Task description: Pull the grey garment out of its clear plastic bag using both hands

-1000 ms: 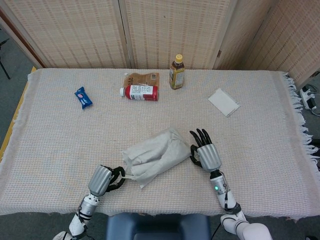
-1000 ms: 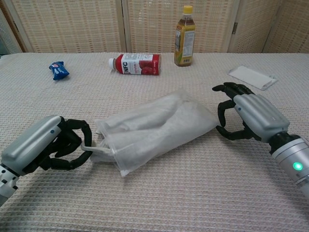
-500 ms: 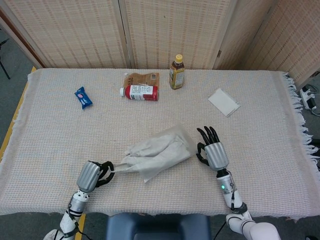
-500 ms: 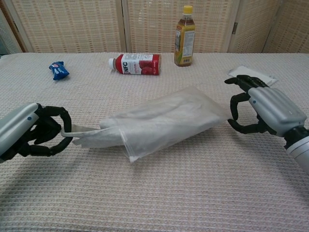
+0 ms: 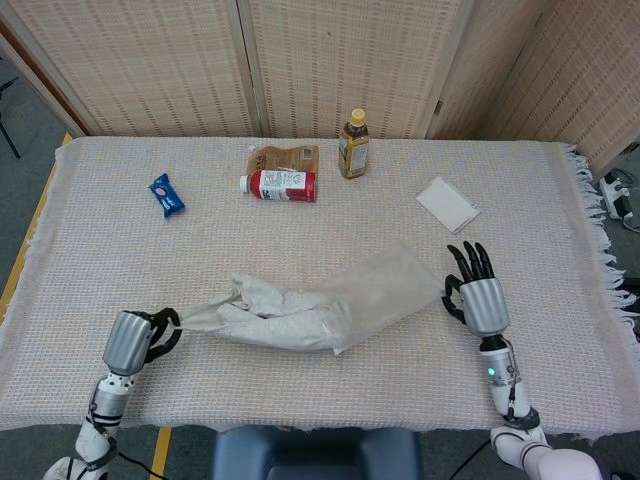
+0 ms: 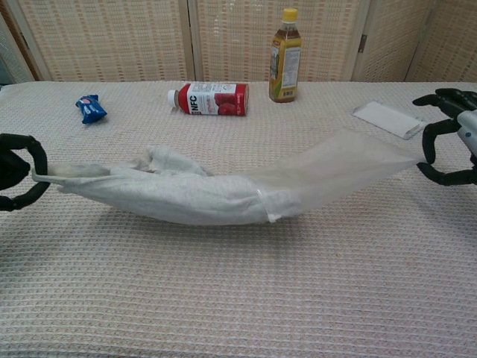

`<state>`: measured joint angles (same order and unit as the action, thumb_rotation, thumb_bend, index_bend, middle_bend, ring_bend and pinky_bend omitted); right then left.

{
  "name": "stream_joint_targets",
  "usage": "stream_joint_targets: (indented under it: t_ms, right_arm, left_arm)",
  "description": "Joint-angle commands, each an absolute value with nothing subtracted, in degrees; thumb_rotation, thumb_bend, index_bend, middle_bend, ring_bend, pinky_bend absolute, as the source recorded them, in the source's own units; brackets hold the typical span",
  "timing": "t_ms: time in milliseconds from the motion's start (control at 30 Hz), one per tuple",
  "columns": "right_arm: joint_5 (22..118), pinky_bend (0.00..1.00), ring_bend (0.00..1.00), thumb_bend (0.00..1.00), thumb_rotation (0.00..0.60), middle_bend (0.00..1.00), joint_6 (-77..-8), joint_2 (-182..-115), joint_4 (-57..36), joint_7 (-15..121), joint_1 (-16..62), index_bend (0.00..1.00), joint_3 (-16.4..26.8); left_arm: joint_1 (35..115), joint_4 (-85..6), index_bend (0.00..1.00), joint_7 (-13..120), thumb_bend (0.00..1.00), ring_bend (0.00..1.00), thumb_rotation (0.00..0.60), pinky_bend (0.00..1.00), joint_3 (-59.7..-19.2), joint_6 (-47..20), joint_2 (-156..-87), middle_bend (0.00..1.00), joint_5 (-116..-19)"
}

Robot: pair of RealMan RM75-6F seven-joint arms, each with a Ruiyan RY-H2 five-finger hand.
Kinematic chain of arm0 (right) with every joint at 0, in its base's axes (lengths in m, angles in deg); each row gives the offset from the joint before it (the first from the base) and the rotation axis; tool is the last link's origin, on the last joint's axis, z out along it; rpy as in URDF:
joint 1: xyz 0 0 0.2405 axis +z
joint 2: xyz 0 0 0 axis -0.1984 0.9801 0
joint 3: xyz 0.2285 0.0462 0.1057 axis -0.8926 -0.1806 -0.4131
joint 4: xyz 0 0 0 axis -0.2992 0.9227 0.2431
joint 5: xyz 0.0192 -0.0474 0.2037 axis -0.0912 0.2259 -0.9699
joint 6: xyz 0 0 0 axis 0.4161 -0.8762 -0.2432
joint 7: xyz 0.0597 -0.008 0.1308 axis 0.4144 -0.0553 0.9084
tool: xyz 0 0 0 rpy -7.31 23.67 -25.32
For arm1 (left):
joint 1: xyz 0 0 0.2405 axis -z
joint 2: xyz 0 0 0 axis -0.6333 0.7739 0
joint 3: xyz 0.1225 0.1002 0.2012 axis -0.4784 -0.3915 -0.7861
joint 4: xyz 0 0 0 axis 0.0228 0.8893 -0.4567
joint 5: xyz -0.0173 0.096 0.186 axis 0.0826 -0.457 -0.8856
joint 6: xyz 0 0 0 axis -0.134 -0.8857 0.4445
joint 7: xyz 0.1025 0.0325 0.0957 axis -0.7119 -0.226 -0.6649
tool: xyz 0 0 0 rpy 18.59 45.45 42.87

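Observation:
The grey garment (image 5: 265,312) (image 6: 160,190) is stretched low over the table, most of it outside the clear plastic bag (image 5: 390,290) (image 6: 339,168). Its right end still sits in the bag's mouth. My left hand (image 5: 135,338) (image 6: 16,171) grips the garment's left tip at the near left of the table. My right hand (image 5: 478,298) (image 6: 451,138) pinches the bag's closed end at the near right, its other fingers spread upward. Garment and bag hang taut between the two hands.
At the back of the table a red-labelled bottle (image 5: 280,185) (image 6: 212,98) lies on its side by a brown pouch (image 5: 285,157). A tea bottle (image 5: 353,145) (image 6: 285,56) stands upright. A blue snack packet (image 5: 166,195) (image 6: 90,109) lies back left, a white packet (image 5: 447,204) (image 6: 387,119) back right.
My hands have moved apart, left going left and right going right. The garment has slid mostly out of the bag, and both are now stretched flat between them.

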<state>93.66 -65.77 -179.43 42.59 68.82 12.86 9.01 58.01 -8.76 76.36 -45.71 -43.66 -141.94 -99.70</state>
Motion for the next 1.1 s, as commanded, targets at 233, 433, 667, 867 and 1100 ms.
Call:
stream_joint_targets:
  t_ms: [233, 433, 667, 867, 1100]
  right_arm:
    - [93.32, 0.00, 0.00, 0.45, 0.600, 0.12, -67.10, -172.98, 38.03, 67.30, 8.81, 0.63, 9.68]
    - [92.66, 0.00, 0.00, 0.16, 0.600, 0.00, -62.55, -166.06, 26.19, 64.79, 6.66, 0.04, 10.94]
    - [90.21, 0.00, 0.00, 0.06, 0.600, 0.00, -60.98, -146.42, -2.97, 51.97, 1.60, 0.00, 12.58]
    - [90.22, 0.00, 0.00, 0.06, 0.600, 0.00, -66.24, -131.65, -25.42, 42.42, -3.91, 0.00, 14.49]
    - [93.30, 0.00, 0.00, 0.06, 0.600, 0.00, -73.66, -128.22, -33.10, 37.99, -8.98, 0.00, 15.65]
  left_arm:
    - [55.58, -8.90, 0.73, 77.21, 0.59, 1.00, 0.600, 1.00, -45.97, -42.27, -139.42, 1.00, -97.73]
    - [56.35, -24.66, 0.13, 70.16, 0.18, 0.92, 0.436, 1.00, -48.70, -32.85, -132.01, 0.79, -96.97]
    - [56.10, -45.45, 0.04, 57.18, 0.14, 0.39, 0.369, 0.53, -48.27, -28.85, -118.11, 0.30, -93.32]
    - [53.43, -61.82, 0.06, 50.14, 0.13, 0.24, 0.372, 0.34, -50.40, -25.89, -104.05, 0.21, -87.90]
    - [46.88, -58.03, 0.15, 50.31, 0.17, 0.19, 0.382, 0.27, -50.34, -36.08, -104.37, 0.21, -89.20]
